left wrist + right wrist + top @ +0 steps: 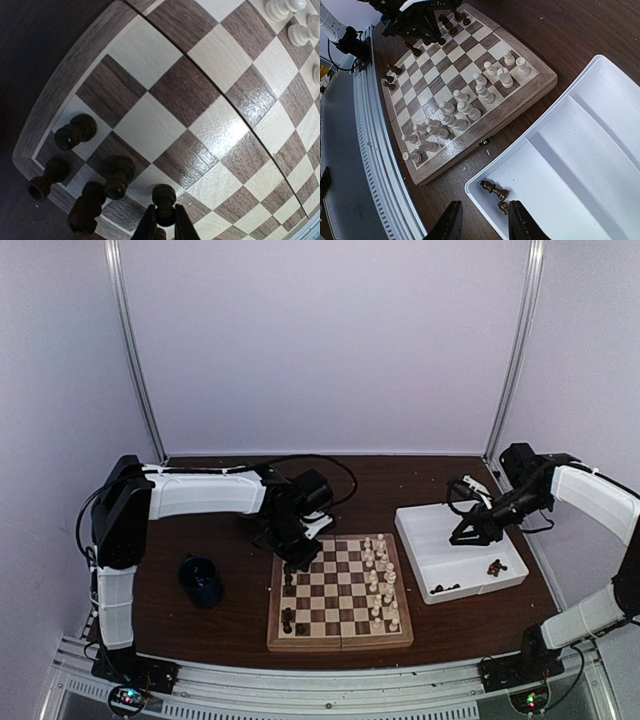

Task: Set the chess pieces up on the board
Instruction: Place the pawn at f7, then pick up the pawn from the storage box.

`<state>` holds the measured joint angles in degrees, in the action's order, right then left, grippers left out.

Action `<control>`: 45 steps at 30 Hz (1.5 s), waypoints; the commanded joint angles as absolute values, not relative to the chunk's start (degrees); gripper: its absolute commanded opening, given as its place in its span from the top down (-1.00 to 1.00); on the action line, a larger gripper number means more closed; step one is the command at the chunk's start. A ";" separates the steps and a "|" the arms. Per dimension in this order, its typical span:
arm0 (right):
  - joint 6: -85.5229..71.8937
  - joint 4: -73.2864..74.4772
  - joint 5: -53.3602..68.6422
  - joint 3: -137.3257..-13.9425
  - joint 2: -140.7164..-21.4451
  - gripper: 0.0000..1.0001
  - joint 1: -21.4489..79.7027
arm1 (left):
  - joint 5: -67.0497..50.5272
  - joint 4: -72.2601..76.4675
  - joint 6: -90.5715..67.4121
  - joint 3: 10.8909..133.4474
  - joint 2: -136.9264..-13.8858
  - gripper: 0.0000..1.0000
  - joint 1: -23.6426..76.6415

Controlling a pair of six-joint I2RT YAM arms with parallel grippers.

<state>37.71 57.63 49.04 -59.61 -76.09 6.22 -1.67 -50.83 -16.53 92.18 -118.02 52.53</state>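
Observation:
The board (340,642) lies at centre front. Cream chess pieces (380,580) fill its two right columns, and a few dark pieces (288,620) stand along its left edge. My left gripper (297,562) hangs over the board's far-left corner. In the left wrist view, that gripper (163,222) is shut on the head of a dark pawn (164,196), whose base is over a light square next to several standing dark pieces (117,177). My right gripper (485,219) is open above the near corner of the white tray (580,100), with two dark pieces (494,189) lying below it.
The white three-compartment tray (418,558) sits right of the board and holds a few more dark pieces (495,566). A dark blue cup (203,580) stands left of the board. The metal rail (320,690) runs along the table's near edge.

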 commanded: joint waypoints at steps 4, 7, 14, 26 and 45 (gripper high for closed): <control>38.41 58.63 49.66 -59.41 -76.30 0.30 5.88 | -0.96 -49.72 -17.24 92.64 -119.23 0.68 52.03; 38.41 58.75 49.81 -59.41 -76.30 0.30 5.89 | -0.88 -49.77 -17.38 92.59 -118.71 0.54 51.98; 38.41 58.93 50.01 -59.57 -76.46 0.30 5.89 | -0.86 -50.76 -17.62 92.75 -117.06 0.49 52.03; 45.54 63.44 42.03 -60.75 -73.94 0.31 5.74 | 5.82 -57.55 -17.41 97.78 -110.74 0.30 52.08; 57.37 66.37 15.96 -63.53 -88.05 0.45 -11.14 | 0.77 -36.56 -12.55 90.01 -100.80 0.09 54.99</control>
